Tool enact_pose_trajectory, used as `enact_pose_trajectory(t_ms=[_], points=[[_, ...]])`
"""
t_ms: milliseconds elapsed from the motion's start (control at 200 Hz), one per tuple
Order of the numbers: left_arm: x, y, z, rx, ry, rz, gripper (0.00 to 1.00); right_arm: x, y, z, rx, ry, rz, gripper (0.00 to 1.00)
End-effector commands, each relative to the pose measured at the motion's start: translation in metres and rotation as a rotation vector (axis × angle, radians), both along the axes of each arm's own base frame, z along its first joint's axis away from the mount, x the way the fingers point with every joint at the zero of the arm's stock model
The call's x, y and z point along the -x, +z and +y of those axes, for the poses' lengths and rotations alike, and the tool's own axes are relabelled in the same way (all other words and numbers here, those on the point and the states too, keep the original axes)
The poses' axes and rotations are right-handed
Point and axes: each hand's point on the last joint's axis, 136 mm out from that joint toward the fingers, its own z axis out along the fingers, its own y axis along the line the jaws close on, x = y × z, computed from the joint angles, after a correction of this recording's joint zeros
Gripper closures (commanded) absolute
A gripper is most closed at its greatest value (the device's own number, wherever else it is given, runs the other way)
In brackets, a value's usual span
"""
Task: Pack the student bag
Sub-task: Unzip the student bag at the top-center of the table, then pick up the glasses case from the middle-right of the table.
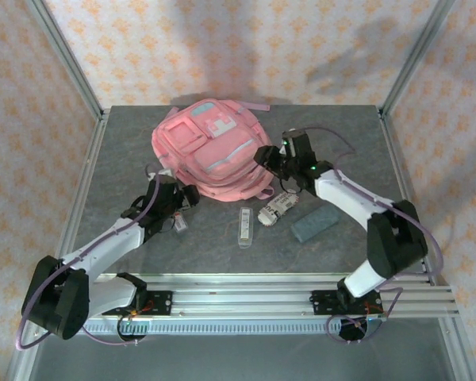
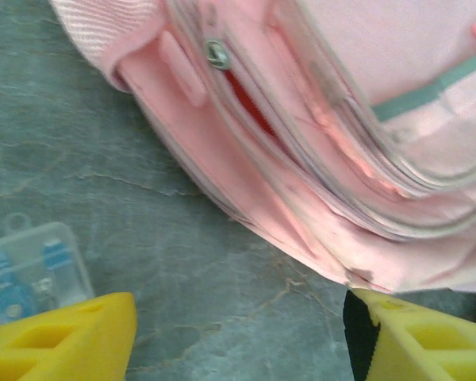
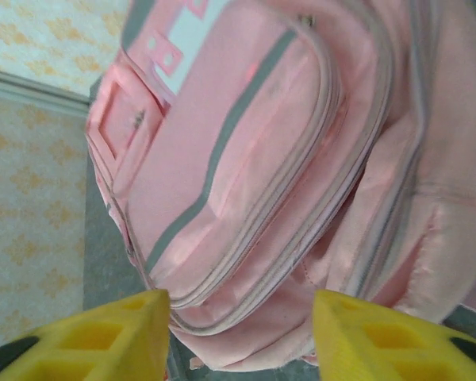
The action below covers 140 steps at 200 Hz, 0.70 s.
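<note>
The student bag (image 1: 210,147) is a large pink backpack lying at the back middle of the table, its blue-and-white patch facing up. My left gripper (image 1: 183,200) sits at the bag's near left edge. In the left wrist view it (image 2: 238,341) stands open over bare table, and the bag's zipped seams (image 2: 341,159) lie just beyond the yellow fingertips (image 2: 63,337). My right gripper (image 1: 271,161) is at the bag's right side. In the right wrist view it (image 3: 242,341) is open, with the bag's lower edge (image 3: 246,198) in front of the gap and nothing pinched.
A small clear box (image 2: 32,270) with blue items lies left of my left gripper. On the grey table (image 1: 206,254) in front of the bag lie a clear slim case (image 1: 245,226), a white patterned packet (image 1: 276,209) and a grey block (image 1: 313,225).
</note>
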Motion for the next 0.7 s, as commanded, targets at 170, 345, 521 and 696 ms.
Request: enact_pose_trajectory(t_ms=[170,345,521,696], points=[[0.010,0.013,-0.067,0.169,-0.145,-0.086,0.23,0.027,-0.012,-0.058,0.179,-0.109,0.044,0.04],[0.020,0.020,-0.121,0.247,-0.282,-0.115,0.23,0.051,-0.025,-0.092,0.281,-0.192,0.161,0.03],[0.028,0.009,-0.167,0.195,-0.397,-0.084,0.23,0.096,-0.042,-0.138,0.458,-0.304,0.322,0.02],[0.032,0.001,-0.203,0.114,-0.500,-0.069,0.22,0.130,-0.059,-0.156,0.465,-0.353,0.377,0.00]])
